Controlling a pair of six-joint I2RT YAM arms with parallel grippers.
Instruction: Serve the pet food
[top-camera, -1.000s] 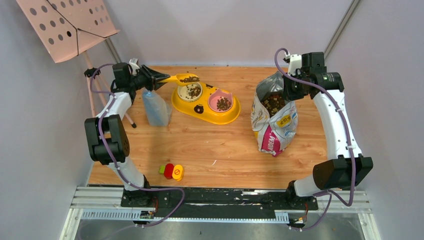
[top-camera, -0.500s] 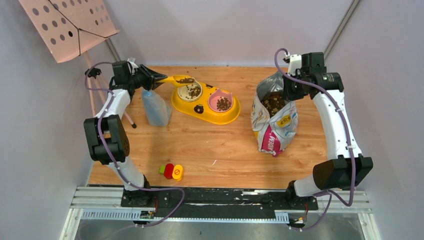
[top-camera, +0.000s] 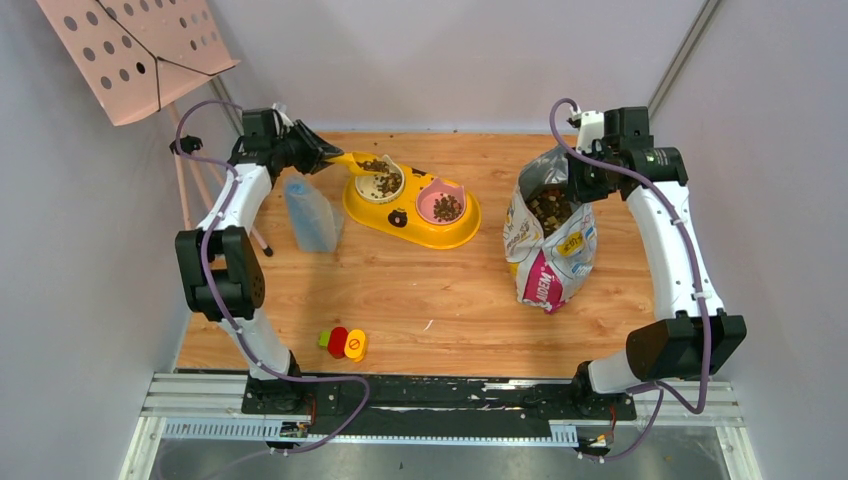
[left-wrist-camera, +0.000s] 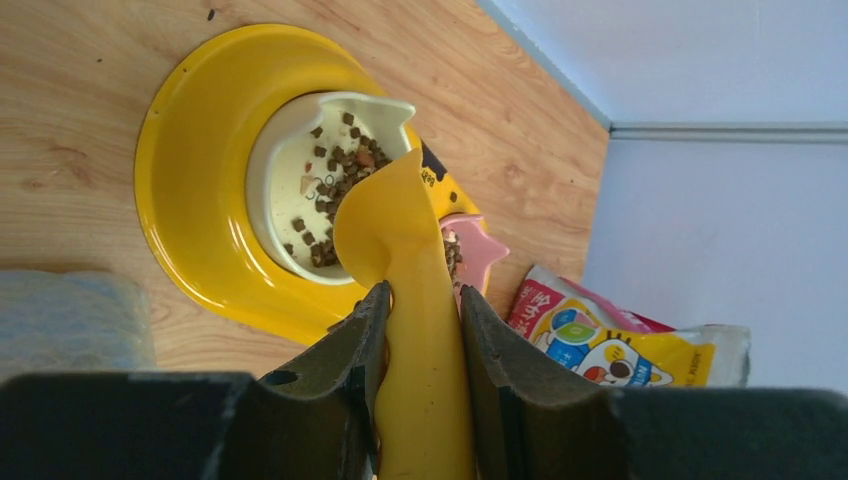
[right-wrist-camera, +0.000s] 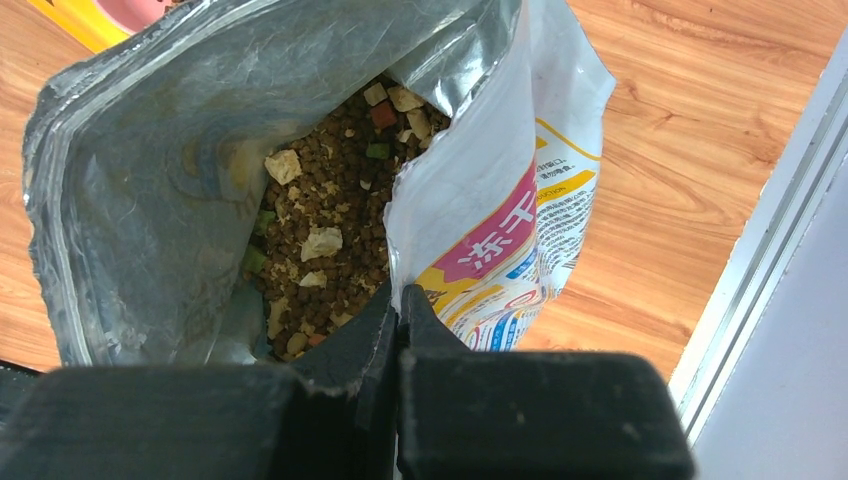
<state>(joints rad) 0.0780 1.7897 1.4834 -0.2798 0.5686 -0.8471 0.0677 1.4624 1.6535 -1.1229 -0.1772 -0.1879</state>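
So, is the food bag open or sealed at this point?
Open. The right hand pinches the rim of the bag, its mouth gapes wide, and pet food shows inside.

2 bowls (left-wrist-camera: 275, 190) (top-camera: 426, 198); scoop (left-wrist-camera: 398, 220), bag (top-camera: 548, 250), btl (top-camera: 310, 215): 1 ea

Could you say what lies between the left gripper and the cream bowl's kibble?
The yellow scoop, held by the left gripper, over the kibble; left wrist view.
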